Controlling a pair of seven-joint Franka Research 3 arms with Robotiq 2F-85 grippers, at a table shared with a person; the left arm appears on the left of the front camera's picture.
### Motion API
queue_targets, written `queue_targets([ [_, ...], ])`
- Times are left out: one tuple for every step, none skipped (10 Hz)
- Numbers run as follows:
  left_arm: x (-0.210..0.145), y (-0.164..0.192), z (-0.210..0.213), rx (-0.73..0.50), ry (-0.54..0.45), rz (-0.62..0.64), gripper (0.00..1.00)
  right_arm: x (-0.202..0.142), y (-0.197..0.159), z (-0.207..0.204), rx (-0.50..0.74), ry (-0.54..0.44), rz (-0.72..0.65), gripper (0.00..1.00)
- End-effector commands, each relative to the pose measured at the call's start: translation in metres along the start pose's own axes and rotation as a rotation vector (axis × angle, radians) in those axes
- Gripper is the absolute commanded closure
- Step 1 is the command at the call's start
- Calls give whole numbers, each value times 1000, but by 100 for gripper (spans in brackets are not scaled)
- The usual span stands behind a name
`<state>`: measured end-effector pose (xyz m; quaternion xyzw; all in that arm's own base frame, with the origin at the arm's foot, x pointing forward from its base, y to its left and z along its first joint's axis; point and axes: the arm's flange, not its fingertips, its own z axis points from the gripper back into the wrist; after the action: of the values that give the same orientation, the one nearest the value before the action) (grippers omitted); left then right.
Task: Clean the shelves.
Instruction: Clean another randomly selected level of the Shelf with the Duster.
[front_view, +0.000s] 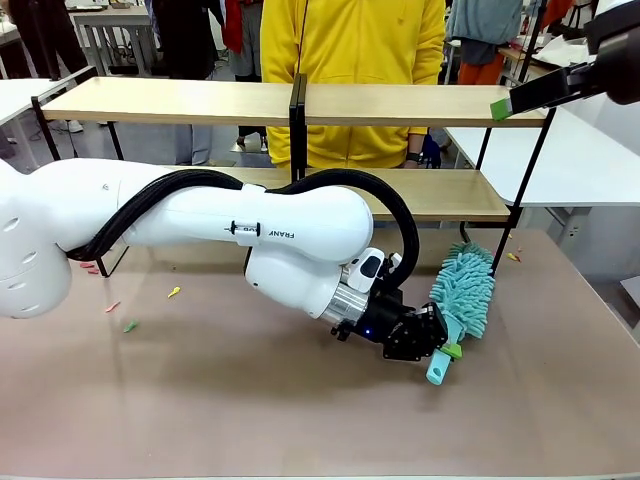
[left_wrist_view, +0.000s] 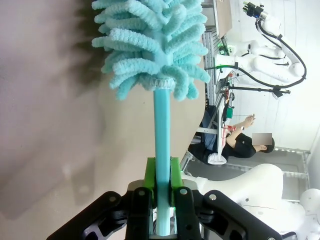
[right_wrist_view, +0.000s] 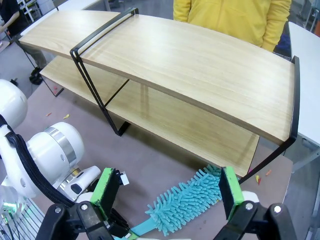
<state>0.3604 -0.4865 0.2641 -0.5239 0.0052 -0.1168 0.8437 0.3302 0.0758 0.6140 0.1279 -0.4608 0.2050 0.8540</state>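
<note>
Left gripper (front_view: 441, 347) clamped on the teal duster (front_view: 463, 290) by its handle; right gripper (right_wrist_view: 167, 192) fingers spread wide, nothing between them.

Left: green pads (left_wrist_view: 175, 172) pinch the handle low on the stem, with the fluffy head straight out past the fingertips, low over the brown table (front_view: 250, 400). The shelves (front_view: 400, 105) stand just beyond the duster head, the lower board's end nearest it. Right gripper sits high; both boards lie below and ahead of its fingers. "FRANKA" lettering (front_view: 268, 233) reads upside down on the left arm's casing. Person in yellow top (front_view: 350, 60) stands behind the shelves.

Shelves (front_view: 180, 100) on table (front_view: 200, 400); duster (front_view: 463, 290) before right end; person (front_view: 350, 60) behind.
</note>
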Motion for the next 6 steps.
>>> queue_targets([
  [0, 1, 0, -1, 1, 2, 87, 1, -1, 0, 1, -1, 0, 0],
  [-2, -1, 5, -30, 60, -33, 87, 1, -1, 0, 1, -1, 0, 0],
  [-6, -3, 17, 10, 92, -10, 87, 1, -1, 0, 1, -1, 0, 0],
  [-11, -7, 33, 3, 100, -6, 87, 1, -1, 0, 1, -1, 0, 0],
  [-18, -10, 50, 0, 49, -12, 87, 1, -1, 0, 1, -1, 0, 0],
  [-25, -12, 67, 11, -28, -17, 87, 1, -1, 0, 1, -1, 0, 0],
])
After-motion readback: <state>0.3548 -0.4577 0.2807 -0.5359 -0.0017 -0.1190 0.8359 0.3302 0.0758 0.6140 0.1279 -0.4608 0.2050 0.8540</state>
